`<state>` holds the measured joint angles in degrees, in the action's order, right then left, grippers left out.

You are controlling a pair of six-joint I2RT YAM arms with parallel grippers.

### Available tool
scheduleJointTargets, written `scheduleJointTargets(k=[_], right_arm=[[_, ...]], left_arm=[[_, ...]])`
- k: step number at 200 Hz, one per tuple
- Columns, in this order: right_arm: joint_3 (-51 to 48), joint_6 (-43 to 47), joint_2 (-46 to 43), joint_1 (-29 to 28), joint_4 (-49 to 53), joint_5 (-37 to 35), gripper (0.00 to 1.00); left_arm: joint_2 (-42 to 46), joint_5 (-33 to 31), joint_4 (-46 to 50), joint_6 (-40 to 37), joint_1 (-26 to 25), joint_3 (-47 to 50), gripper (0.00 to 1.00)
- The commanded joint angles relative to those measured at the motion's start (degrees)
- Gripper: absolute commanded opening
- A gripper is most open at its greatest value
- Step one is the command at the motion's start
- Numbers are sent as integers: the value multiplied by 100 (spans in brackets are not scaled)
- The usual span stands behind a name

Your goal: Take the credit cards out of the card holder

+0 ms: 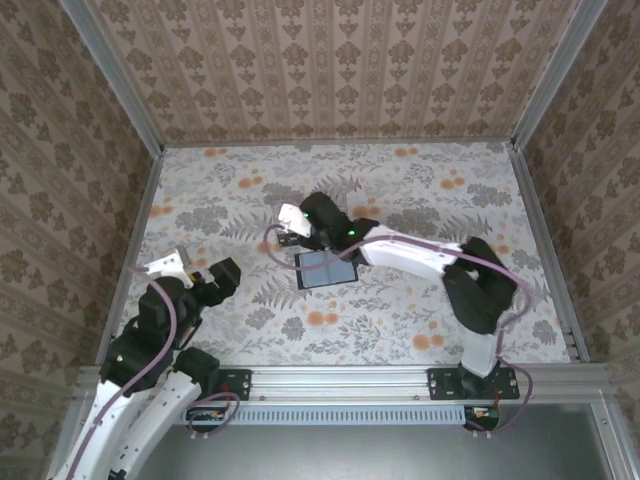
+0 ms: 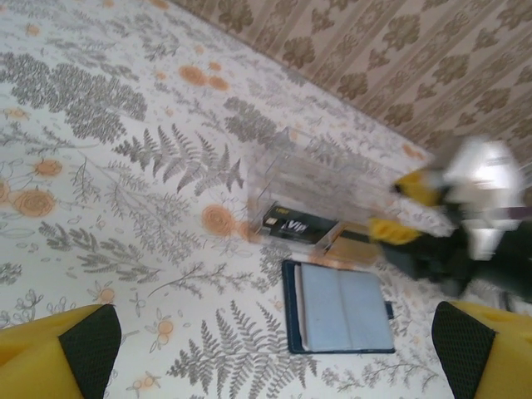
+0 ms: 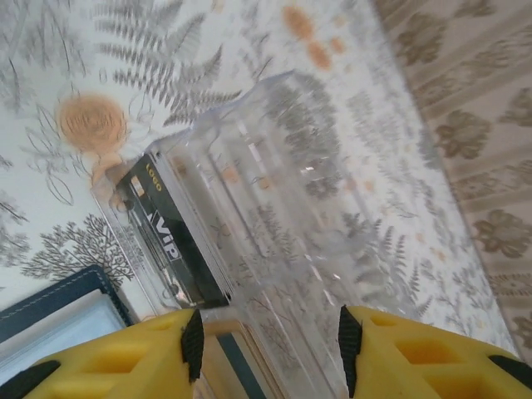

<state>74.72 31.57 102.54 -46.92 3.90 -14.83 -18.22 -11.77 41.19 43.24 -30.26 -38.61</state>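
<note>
The navy card holder [image 1: 326, 268] lies open on the table, its pale blue-grey inside [image 2: 341, 309] facing up and its snap tab at the right. Beyond it stands a clear plastic box [image 2: 320, 187] holding a black "VIP" card [image 2: 298, 224] and an orange-tan card [image 2: 353, 243]. My right gripper [image 3: 270, 349] is open. Its yellow fingers [image 3: 193, 345] straddle the near end of the box [image 3: 291, 191], right above the orange-tan card. My left gripper [image 2: 274, 366] hangs open at the table's left [image 1: 180, 268], well short of the holder, with nothing between its fingers.
Patterned walls close in the floral tabletop [image 1: 400, 330] on three sides, with metal posts at the back corners. The right arm [image 1: 430, 262] reaches across from the right over the table's middle. The holder's corner [image 3: 50, 307] lies just in front of the box.
</note>
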Motion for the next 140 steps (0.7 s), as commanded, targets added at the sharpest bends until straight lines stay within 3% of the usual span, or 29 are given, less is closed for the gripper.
scheduleJointTargets(k=[1,17,25,41,47,49,74,92,124,140], right_arm=[[-803,-1086,-991,10,-655,-196,52],[-1487,-1613,-1790,91,-874,-316,61],[-1817,-1895,-2189,168,-944,-393,76],[-2371,-2391,-3047,420,-927,-324,79],[-2599,-2546,-3347,528,-918,-327,97],[-2681,-2578,-3436,559,-918,-334,99],[-3470,-2935,-4582,1107,-791,-633,100],[-4010,-3262,-5305,1503,-783,-1255,100],[-4984,-3274,-5903,2060,-1676,-1710,100],[-5171,-3296,-5716,2382,-1867,-1698,100]], left_arm=[[-529,98,-14,-53,51,-38,100],[-1123,68,2,-63,55,-137,100],[-1437,29,15,-36,55,-198,100],[-2038,-107,-39,-14,55,-345,100],[-2270,-208,-32,-2,62,-419,100],[-2343,-242,-21,17,64,-443,100],[-3184,-818,-52,62,89,-826,100],[-3675,-1402,-324,-70,126,-951,100],[-4384,-2453,-1874,-1350,373,-578,100],[-4739,-2816,-2660,-1749,913,-333,100]])
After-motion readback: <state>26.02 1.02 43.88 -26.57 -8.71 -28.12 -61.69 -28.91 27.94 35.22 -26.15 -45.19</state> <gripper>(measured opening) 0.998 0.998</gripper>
